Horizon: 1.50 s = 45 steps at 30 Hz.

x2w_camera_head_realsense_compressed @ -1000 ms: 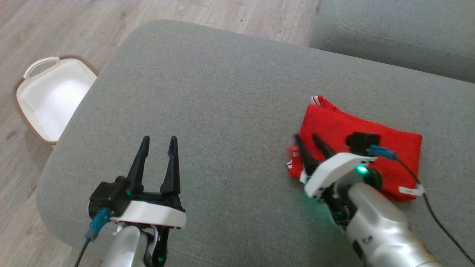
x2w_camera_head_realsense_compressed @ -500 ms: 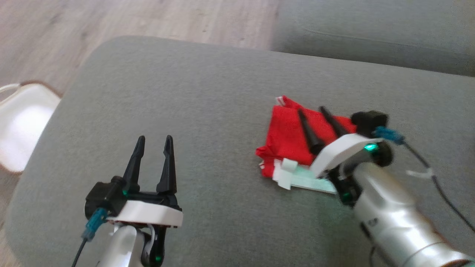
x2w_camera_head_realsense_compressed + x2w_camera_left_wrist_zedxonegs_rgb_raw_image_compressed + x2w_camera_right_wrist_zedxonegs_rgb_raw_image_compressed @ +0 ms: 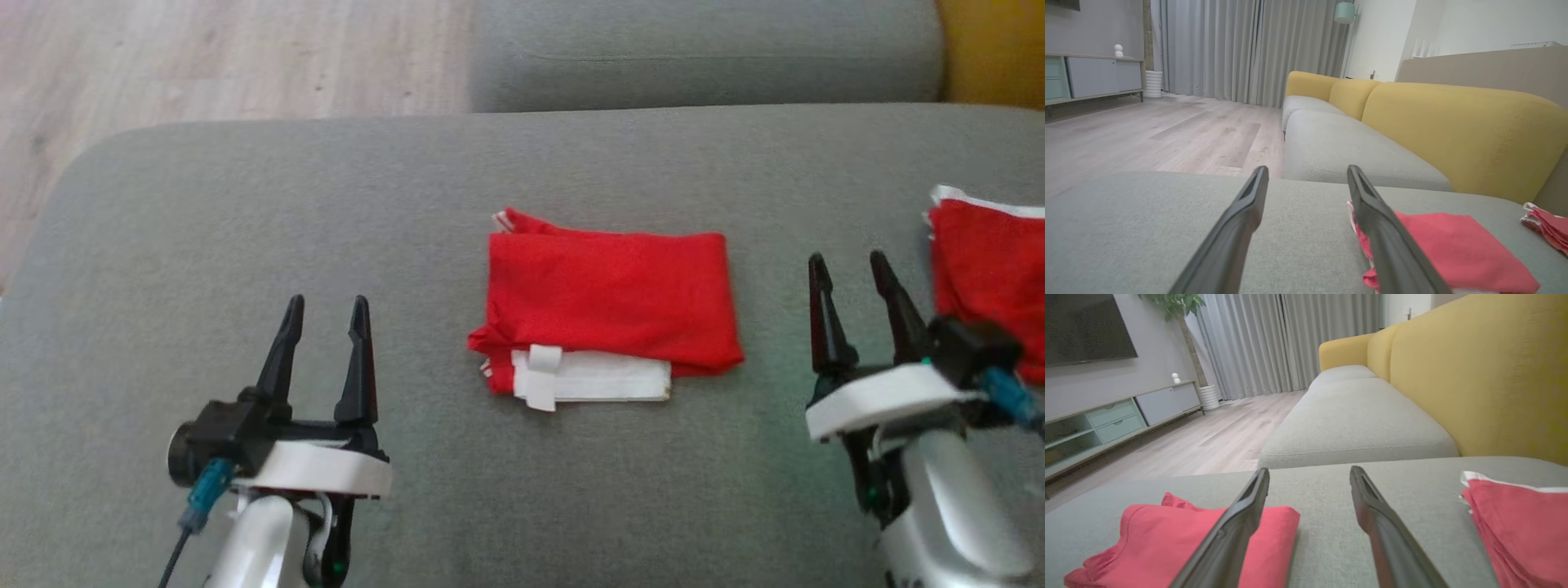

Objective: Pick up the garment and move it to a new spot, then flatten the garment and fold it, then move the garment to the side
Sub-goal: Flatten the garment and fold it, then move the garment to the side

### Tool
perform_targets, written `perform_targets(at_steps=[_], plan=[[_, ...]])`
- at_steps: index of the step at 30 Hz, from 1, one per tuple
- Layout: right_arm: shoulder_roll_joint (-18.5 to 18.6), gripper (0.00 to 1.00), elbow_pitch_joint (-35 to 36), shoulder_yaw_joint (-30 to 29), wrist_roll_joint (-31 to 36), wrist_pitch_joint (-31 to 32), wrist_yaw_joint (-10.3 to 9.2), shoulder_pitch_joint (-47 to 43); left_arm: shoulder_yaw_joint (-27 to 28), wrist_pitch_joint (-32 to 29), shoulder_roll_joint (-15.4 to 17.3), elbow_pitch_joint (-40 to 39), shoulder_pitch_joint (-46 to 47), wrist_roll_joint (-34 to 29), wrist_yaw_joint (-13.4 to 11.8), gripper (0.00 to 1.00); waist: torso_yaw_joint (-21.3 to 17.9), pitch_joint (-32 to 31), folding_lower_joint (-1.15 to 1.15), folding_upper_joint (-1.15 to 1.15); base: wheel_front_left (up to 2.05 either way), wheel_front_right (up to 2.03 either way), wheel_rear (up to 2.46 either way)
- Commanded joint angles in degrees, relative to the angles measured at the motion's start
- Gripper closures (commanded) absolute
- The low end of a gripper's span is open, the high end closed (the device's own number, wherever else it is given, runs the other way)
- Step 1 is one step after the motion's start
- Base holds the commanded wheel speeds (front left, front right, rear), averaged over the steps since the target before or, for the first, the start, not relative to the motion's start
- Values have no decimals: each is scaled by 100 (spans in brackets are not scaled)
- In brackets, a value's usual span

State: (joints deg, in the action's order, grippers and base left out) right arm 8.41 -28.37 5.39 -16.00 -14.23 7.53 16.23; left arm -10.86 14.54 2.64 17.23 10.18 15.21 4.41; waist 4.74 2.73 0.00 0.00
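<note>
The garment [image 3: 608, 298] is red with a white band, folded into a neat rectangle in the middle of the grey cushion [image 3: 424, 188]. It also appears low right in the left wrist view as the garment [image 3: 1453, 249] and low left in the right wrist view as the garment [image 3: 1163, 535]. My left gripper [image 3: 325, 314] stands open at the lower left, apart from it, nothing between its fingers. My right gripper [image 3: 851, 273] stands open to the right of the garment, clear of it and empty.
A second folded red cloth [image 3: 992, 278] lies at the cushion's right edge, beside my right gripper. A further grey seat cushion [image 3: 702, 49] lies behind, with a yellow sofa back [image 3: 1486, 375] to the right. Wooden floor [image 3: 204, 57] lies beyond the cushion's left edge.
My right gripper has come off the garment and drawn back to its right, standing open. The head camera has swung right, so the white basket has left the picture. The left arm shifted a little.
</note>
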Motion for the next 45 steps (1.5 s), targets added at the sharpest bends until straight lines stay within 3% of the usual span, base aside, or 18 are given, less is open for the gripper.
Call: perform_targets(at_steps=[1,7,15,29,36,45], plan=[[-153,0,423,-23,151,-76,-4,-10,261,46,24,-253,108,36,-80,0,-168,0,0,0,0,0,0],[-442,0,897,-201,469,-76,-4,-518,260,46,24,-399,-50,-9,-170,0,-365,-21,0,0,0,0,0],[-537,0,1012,-222,541,-76,-4,-676,266,46,24,-516,-187,41,-236,0,-419,-44,0,0,0,0,0],[-552,0,1027,-340,637,134,-4,-345,56,46,24,-627,149,45,-196,0,-126,366,0,0,0,0,0],[-552,0,601,-311,646,578,-4,137,-141,46,24,-612,447,80,-193,0,194,762,0,0,0,0,0],[-553,0,-600,-348,507,1127,-4,747,-387,46,24,-559,660,194,-256,0,541,1023,0,0,0,0,0]])
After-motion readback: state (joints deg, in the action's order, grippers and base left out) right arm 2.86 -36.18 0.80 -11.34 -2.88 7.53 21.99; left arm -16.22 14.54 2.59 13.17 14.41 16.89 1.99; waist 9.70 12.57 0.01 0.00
